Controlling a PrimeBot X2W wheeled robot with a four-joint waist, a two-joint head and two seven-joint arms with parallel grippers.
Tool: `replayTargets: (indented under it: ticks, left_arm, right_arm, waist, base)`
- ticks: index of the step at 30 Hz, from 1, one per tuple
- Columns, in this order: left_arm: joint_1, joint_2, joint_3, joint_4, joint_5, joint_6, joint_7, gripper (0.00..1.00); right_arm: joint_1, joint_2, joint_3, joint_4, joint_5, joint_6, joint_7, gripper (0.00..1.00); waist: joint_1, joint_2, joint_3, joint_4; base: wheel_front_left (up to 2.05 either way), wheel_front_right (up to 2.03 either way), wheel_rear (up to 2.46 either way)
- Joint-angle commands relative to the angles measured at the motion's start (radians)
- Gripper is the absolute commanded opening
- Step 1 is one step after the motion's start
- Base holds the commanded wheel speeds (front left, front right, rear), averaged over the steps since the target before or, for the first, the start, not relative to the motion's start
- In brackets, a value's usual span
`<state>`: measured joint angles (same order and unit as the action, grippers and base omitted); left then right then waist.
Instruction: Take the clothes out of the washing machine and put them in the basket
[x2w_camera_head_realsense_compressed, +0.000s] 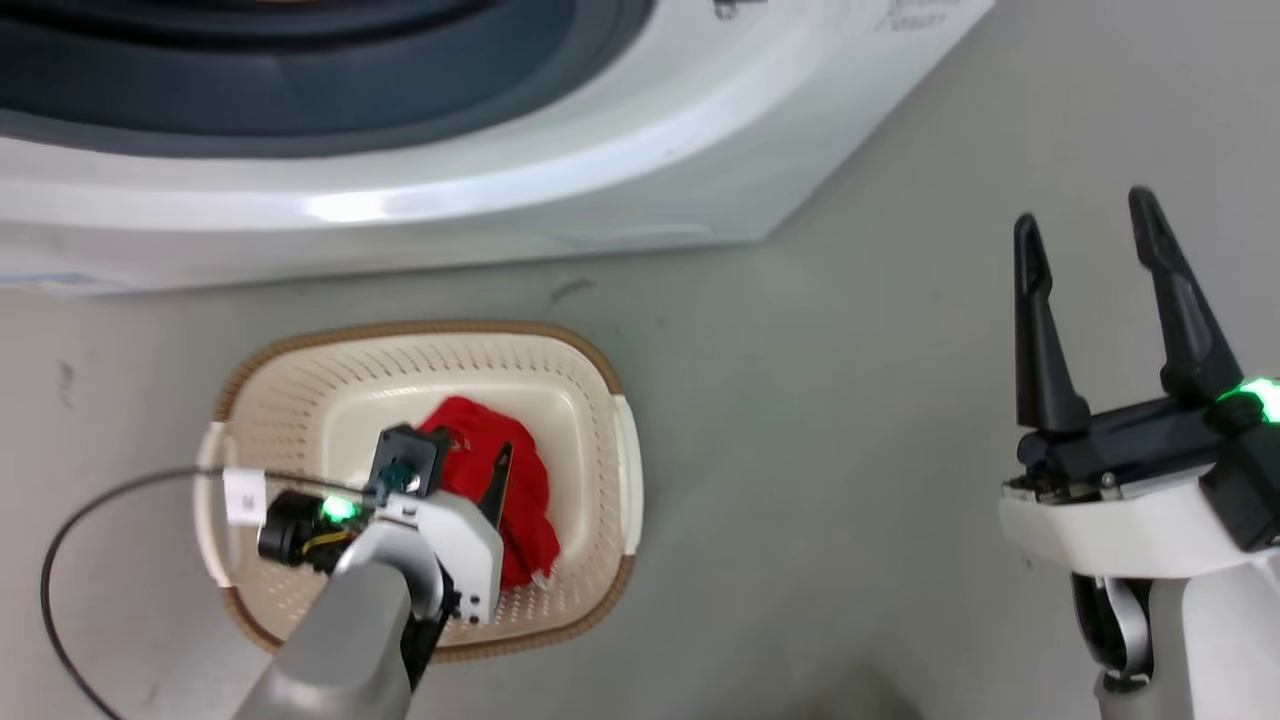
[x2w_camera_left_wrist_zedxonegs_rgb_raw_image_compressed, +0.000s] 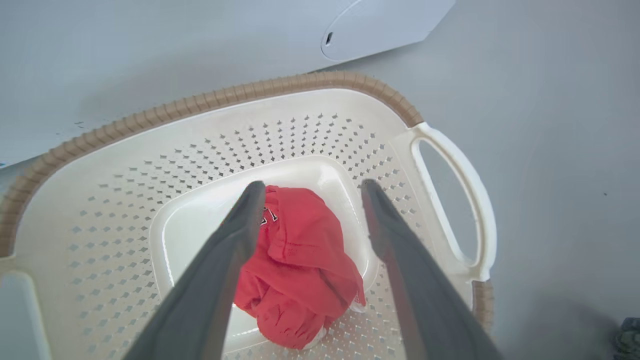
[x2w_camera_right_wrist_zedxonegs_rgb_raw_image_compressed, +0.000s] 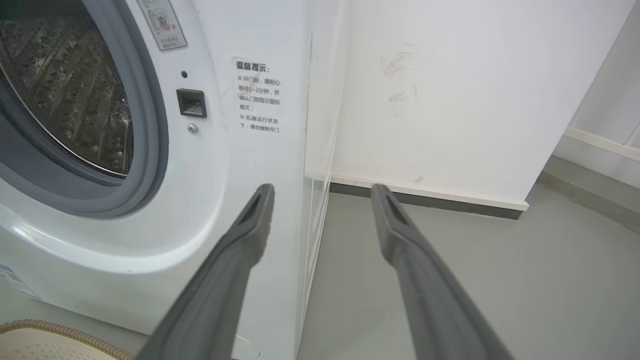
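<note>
The cream basket (x2w_camera_head_realsense_compressed: 420, 332) with its brown rim stands on the floor in front of the white washing machine (x2w_camera_head_realsense_compressed: 600, 180). A crumpled bundle of red clothes (x2w_camera_head_realsense_compressed: 528, 512) lies on the basket's bottom, with a bit of black-and-white lettering showing in the left wrist view. My left gripper (x2w_camera_head_realsense_compressed: 470, 470) hangs open just above the red clothes (x2w_camera_left_wrist_zedxonegs_rgb_raw_image_compressed: 300, 260), fingers spread to either side and holding nothing. Far to the right, my right gripper (x2w_camera_head_realsense_compressed: 1085, 212) is open and empty over bare floor. In the right wrist view the steel drum (x2w_camera_right_wrist_zedxonegs_rgb_raw_image_compressed: 65, 90) shows through the grey-rimmed porthole, with no fabric in the part I see.
A thin black cable (x2w_camera_head_realsense_compressed: 60, 560) loops from my left wrist over the floor left of the basket. Right of the machine, grey floor (x2w_camera_right_wrist_zedxonegs_rgb_raw_image_compressed: 475, 280) runs to a white wall (x2w_camera_right_wrist_zedxonegs_rgb_raw_image_compressed: 450, 100) with a dark skirting. The basket's side handle (x2w_camera_left_wrist_zedxonegs_rgb_raw_image_compressed: 460, 190) faces the open floor.
</note>
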<state>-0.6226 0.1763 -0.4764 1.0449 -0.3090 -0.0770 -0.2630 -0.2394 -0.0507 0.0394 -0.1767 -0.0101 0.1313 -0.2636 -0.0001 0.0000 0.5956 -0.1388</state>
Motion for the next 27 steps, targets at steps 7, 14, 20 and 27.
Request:
replayTargets:
  ticks: [7,14,20,27]
  left_arm:
    - [0.196,0.001,0.111,-0.3,0.023,0.062,-0.002,1.0]
    - [0.314,-0.024,0.206,-0.533,0.069,0.097,-0.003,1.0]
    - [0.358,-0.047,0.272,-0.687,0.12,0.087,-0.003,1.0]
    - [0.225,-0.039,0.314,-0.678,0.157,0.051,-0.003,1.0]
  right_arm:
    - [0.087,0.001,-0.01,0.019,-0.02,-0.001,-0.002,1.0]
    - [0.13,0.001,-0.017,0.024,-0.006,-0.001,-0.002,1.0]
    - [0.161,0.001,-0.017,0.031,-0.002,-0.001,-0.002,1.0]
    - [0.137,0.001,-0.003,0.02,-0.002,-0.001,-0.002,1.0]
  waist:
    - [0.0001,0.0,-0.181,0.07]
    - [0.0001,0.0,-0.258,0.08]
    - [0.0001,0.0,-0.3,0.081]
    - [0.0001,0.0,-0.271,0.058]
  base:
    - [0.0,0.0,0.0]
    - [0.0,0.0,0.0]
    - [0.0,0.0,0.0]
    - [0.0,0.0,0.0]
